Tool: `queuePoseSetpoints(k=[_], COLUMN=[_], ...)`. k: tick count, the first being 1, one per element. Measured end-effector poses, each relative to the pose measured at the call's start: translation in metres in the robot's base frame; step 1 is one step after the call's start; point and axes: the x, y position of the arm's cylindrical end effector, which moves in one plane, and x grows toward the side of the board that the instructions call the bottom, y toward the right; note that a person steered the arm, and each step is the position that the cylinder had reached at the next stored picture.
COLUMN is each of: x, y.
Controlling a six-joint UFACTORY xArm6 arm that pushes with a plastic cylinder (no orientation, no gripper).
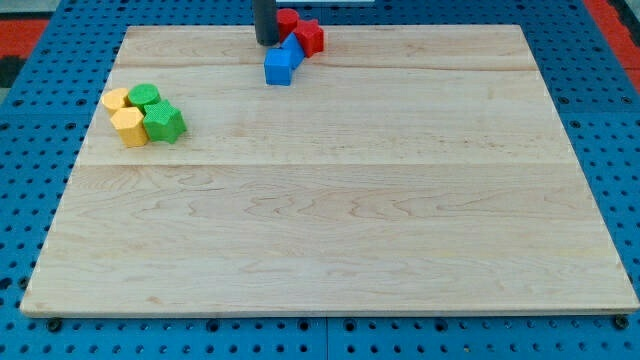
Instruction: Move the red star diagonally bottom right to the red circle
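Observation:
Two red blocks sit at the view's top centre. The right one looks star-shaped. The left one is partly hidden behind the rod and looks round. My tip is just left of them and touches or nearly touches the round red block. A blue block lies just below my tip, and a second blue block sits between it and the red ones.
At the view's left is a tight cluster: two yellow blocks, a green round block and a green star-like block. The wooden board lies on a blue pegboard.

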Motion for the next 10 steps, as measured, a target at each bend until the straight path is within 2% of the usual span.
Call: queuePoseSetpoints(k=[1, 2, 3, 4, 5, 6, 7, 8, 9, 10], x=[0.052, 0.062, 0.027, -0.024, -0.021, 0.043, 0.059, 0.013, -0.004, -0.005], y=[0.015, 0.008, -0.044, -0.028, 0.004, 0.048, 0.041, 0.041, 0.023, 0.096])
